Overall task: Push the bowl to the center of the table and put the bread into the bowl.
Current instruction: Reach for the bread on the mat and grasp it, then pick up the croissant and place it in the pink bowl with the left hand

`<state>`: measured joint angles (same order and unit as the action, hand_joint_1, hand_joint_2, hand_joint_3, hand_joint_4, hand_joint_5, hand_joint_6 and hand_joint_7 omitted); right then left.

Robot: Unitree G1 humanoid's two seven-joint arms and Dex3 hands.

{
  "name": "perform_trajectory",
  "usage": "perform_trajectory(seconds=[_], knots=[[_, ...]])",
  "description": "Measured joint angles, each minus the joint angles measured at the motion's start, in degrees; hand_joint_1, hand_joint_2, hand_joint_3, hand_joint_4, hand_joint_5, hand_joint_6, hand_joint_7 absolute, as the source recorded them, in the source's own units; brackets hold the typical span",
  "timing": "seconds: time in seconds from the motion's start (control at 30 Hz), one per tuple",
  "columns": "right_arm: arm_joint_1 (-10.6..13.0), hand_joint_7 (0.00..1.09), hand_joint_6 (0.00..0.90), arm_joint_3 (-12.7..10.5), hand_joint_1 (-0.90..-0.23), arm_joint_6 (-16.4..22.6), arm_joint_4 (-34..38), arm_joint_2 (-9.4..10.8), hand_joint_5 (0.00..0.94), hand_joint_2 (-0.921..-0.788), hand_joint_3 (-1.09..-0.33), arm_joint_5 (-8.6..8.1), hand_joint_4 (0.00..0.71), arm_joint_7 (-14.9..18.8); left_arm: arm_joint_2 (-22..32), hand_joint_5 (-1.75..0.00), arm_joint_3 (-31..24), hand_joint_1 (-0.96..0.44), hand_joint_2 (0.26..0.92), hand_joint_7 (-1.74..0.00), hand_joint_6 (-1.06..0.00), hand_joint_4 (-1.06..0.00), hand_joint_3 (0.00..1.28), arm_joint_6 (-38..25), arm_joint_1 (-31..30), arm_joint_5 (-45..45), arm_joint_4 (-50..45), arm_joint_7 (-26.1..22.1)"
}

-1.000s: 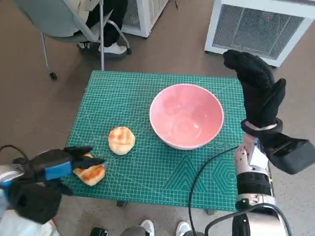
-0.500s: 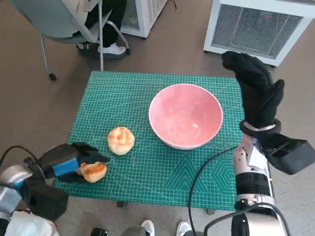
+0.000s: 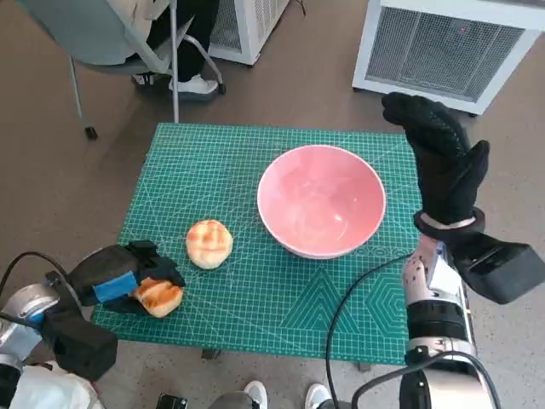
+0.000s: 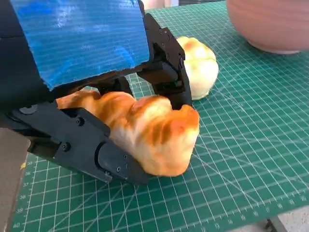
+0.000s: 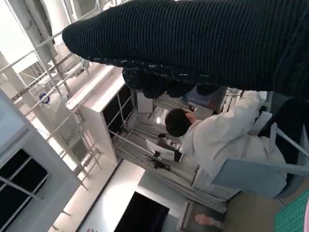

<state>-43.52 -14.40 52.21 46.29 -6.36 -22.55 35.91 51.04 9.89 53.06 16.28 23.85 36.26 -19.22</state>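
Currently, at the mat's [image 3: 247, 162] near-left corner, about 7 o'clock from the table centre, a browned bread piece [image 3: 158, 296] is gripped by the left hand [image 3: 119, 279]; in the left wrist view the black fingers [image 4: 166, 67] are seen closed over and under the bread [image 4: 149, 130], which sits low on the green cutting mat [image 4: 231, 145]. A second, rounder bread roll [image 3: 209, 243] is found just beyond, at roughly 1 o'clock from the held piece, not touched by the hand. The pink bowl [image 3: 321, 200] is seen further in, slightly right of centre, upright and empty. The right hand [image 3: 443, 166] is held raised at 3 o'clock of the bowl, well above its rim, fingers extended, nothing gripped. Farthest out, a chair [image 3: 111, 43] with a seated person [image 5: 227, 140] is seen at 11 o'clock, and a white grilled unit [image 3: 451, 47] at 1 o'clock.
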Motion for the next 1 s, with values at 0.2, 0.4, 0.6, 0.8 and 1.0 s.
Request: perform_trajectory(seconds=[0.2,0.4,0.6,0.8,1.0], knots=[[0.2,0.10,0.344,-0.4,-0.592,0.0,0.0,0.0,0.003,-0.921,-0.760,0.18,0.388,-0.1,0.6,-1.17,-2.6,0.00,0.918,-1.07,-0.73,-0.67,0.03,-1.5,0.6,-6.4,-3.1,-3.4],[0.2,0.09,0.345,-0.5,-0.596,0.0,0.0,-0.2,0.002,-0.921,-0.761,0.35,0.388,-0.6,0.6,-1.09,-6.9,0.00,0.901,-1.01,-0.79,-0.74,0.01,-4.3,4.3,-12.6,-9.4,-4.5],[0.2,0.09,0.346,-0.7,-0.602,0.0,0.6,-0.2,0.002,-0.921,-0.756,0.42,0.388,-0.8,-2.6,-1.09,-8.5,0.00,0.899,-1.00,-0.79,-0.75,0.01,-7.7,13.0,-14.7,-13.4,-3.8],[0.0,0.09,0.345,-0.9,-0.608,-0.1,1.2,-0.3,0.002,-0.921,-0.753,0.41,0.389,-0.9,-10.8,-1.11,-6.0,0.00,0.911,-1.03,-0.76,-0.73,0.01,-8.4,23.8,-12.8,-11.9,-2.0],[-0.4,0.08,0.339,-0.8,-0.610,-0.1,1.2,-0.1,0.000,-0.921,-0.754,0.33,0.387,-0.9,-19.2,-1.14,-0.8,0.00,0.916,-1.06,-0.74,-0.71,0.02,-7.5,34.9,-7.3,-4.0,-0.4]])
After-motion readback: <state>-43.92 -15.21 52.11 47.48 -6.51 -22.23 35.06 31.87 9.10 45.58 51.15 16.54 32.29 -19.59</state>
